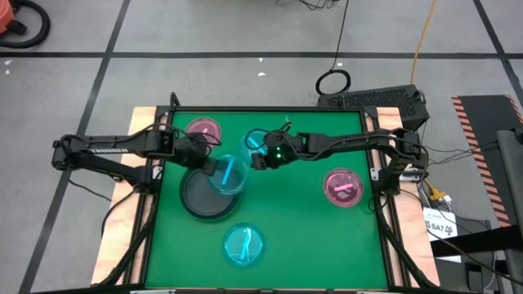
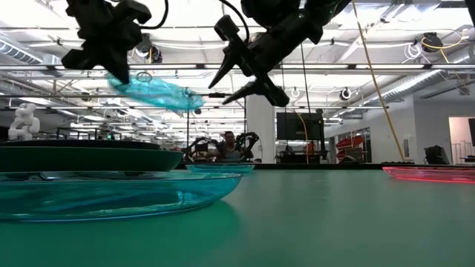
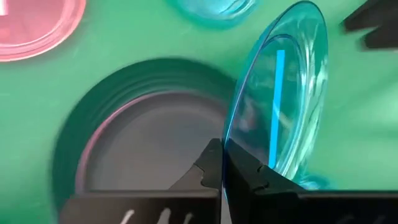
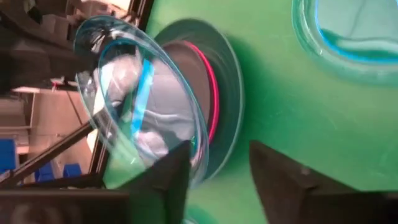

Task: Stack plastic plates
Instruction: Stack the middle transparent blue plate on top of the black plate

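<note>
My left gripper (image 1: 214,169) is shut on a small translucent cyan plate (image 1: 232,173), which is held in the air over the table's middle. Below it, a stack of dark grey plates (image 1: 203,198) rests on the green mat, with a bright pink rim (image 4: 214,93) showing in it. From the table's right, my right gripper (image 1: 260,161) reaches toward the plate with its fingers open (image 4: 214,180). It stands close by the plate's rim opposite my left gripper. I cannot tell whether a finger touches that rim. My left gripper (image 3: 222,174) pinches the cyan plate's rim (image 3: 231,140) between its two fingers, one on each face. The fingers slant down from the table's left. The plate (image 2: 156,93) is lifted clear and tilted, and it sticks out past the fingertips above the dark plates.
One translucent pink plate (image 1: 203,129) lies at the far left and another (image 1: 341,186) at the right. One cyan plate (image 1: 243,245) lies near the front edge and another (image 1: 257,140) under my right arm. Free green mat lies between the stack and the right pink plate.
</note>
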Available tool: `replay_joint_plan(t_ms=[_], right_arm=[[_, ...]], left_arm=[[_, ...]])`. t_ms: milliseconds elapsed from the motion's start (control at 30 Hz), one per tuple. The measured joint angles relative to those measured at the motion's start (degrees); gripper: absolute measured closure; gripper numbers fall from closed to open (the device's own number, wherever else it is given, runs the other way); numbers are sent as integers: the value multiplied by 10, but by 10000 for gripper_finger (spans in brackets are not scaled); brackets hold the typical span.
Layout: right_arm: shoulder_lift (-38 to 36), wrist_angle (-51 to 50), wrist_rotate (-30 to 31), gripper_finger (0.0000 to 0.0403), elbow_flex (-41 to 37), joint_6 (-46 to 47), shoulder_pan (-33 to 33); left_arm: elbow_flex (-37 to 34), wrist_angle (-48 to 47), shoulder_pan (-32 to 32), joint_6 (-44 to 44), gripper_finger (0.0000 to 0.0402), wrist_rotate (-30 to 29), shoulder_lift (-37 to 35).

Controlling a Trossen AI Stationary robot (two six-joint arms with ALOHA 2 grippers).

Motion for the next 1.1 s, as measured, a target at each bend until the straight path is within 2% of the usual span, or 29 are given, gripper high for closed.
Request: replay_joint_plan(t_ms=[167, 300, 467, 633, 733, 1100], right_arm=[[-4, -47, -25, 135, 0, -7, -1], [-7, -66, -29, 98, 0, -29, -1], [-8, -69, -56, 96, 0, -47, -1], [-8, -70, -71, 102, 0, -55, -1], [-8, -74, -73, 102, 0, -61, 0], [-8, -86, -87, 103, 0, -61, 2]], left_arm=[[-6, -56, -3, 32, 398, 0, 0], [-6, -102, -3, 66, 399, 12, 0], [-6, -145, 6, 120, 399, 25, 0], [-12, -149, 19, 197, 400, 59, 0], [-18, -148, 21, 225, 399, 59, 0], [-42, -113, 21, 241, 383, 36, 2]])
